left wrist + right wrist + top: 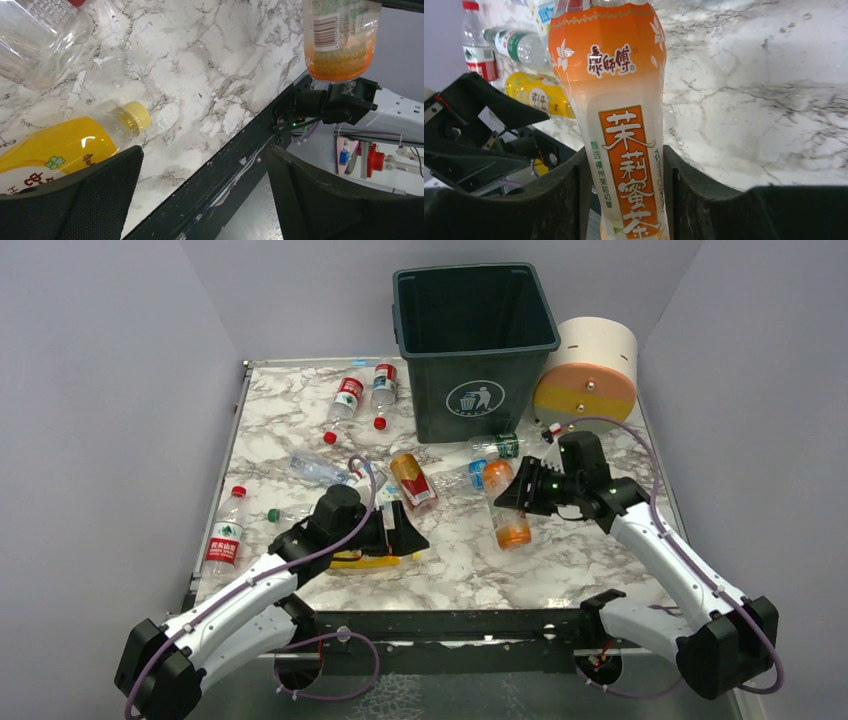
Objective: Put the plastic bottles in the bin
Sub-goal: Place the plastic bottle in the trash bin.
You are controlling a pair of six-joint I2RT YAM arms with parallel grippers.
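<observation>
My right gripper (522, 492) (624, 200) is shut on an orange-and-white tea bottle (510, 508) (621, 115), held by its middle above the marble table (560, 560). That bottle's base (340, 45) also shows in the left wrist view. The dark green bin (475, 340) stands at the back. My left gripper (402, 530) (205, 195) is open, just beside a yellow bottle (362, 560) (60, 150) (536, 95) lying on the table, with nothing between its fingers. Several more plastic bottles lie scattered, among them a red-and-gold one (413, 480) and a red-labelled one (225, 535).
A cream-and-orange cylinder (590, 370) stands right of the bin. Two red caps (330, 437) and a green cap (272, 514) sit on bottles. The black front rail (240, 155) runs along the near table edge. A clear bottle (40, 35) lies close to my left gripper.
</observation>
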